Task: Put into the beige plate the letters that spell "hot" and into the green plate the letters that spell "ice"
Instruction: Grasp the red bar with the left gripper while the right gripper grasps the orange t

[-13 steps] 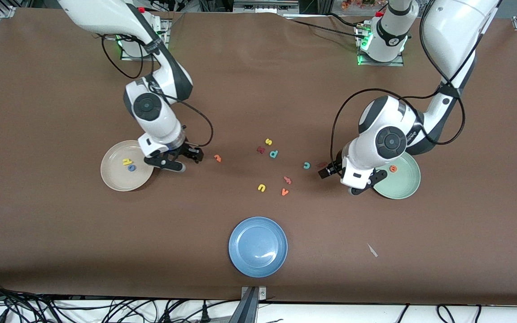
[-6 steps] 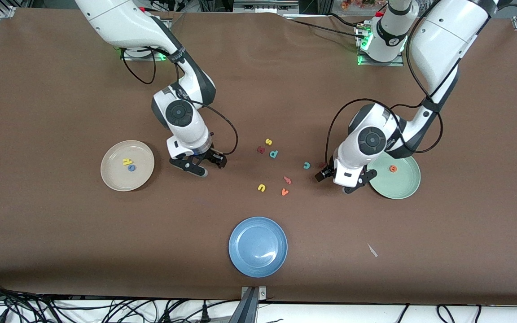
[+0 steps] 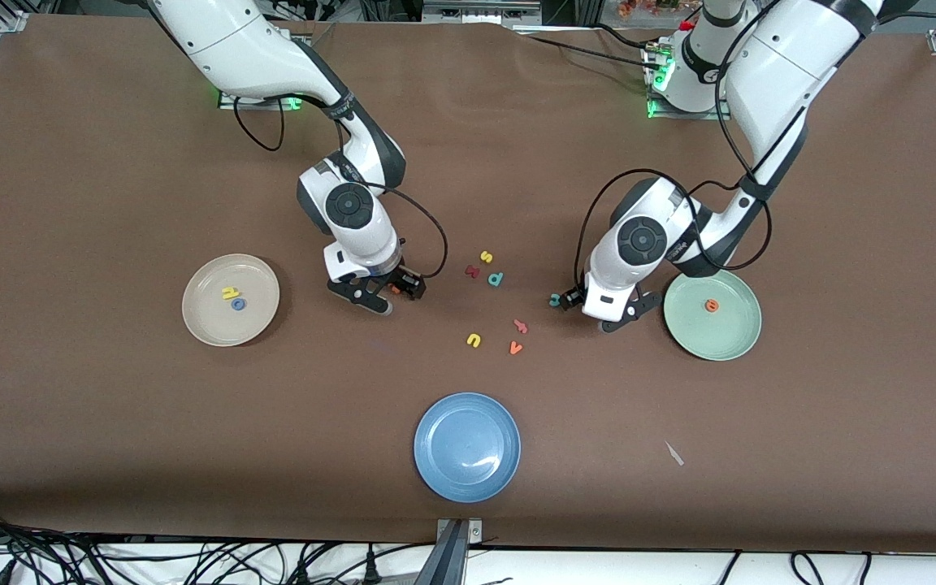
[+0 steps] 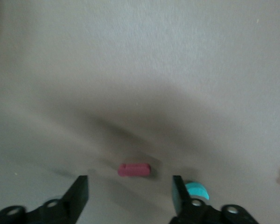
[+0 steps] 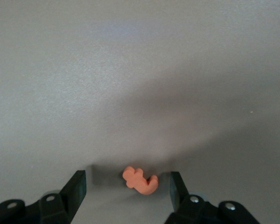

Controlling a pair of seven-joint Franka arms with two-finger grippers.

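letters for "hot": we see the yellow h (image 3: 229, 292) and blue o (image 3: 238, 304) lying in the beige plate (image 3: 200, 321), at the right arm's end of the table; the orange t (image 5: 140, 179) lies flat on the table between the spread fingers of the right gripper (image 3: 382, 294), untouched by either fingertip (image 5: 78, 179). letters for "ice": the orange e (image 3: 712, 305) sits in the green plate (image 3: 736, 341) at the left arm's end. we note the left gripper (image 3: 594, 307) is low over the table beside that plate, jaws apart, with the dark red i (image 4: 134, 170) lying between them and the teal c (image 4: 197, 190) just outside one fingertip (image 4: 178, 186). loose letters lie near the table's middle: yellow s (image 3: 486, 257), teal p (image 3: 496, 279), yellow u (image 3: 474, 340), orange v (image 3: 516, 348). nearest the front camera we see the blue plate (image 3: 435, 475).
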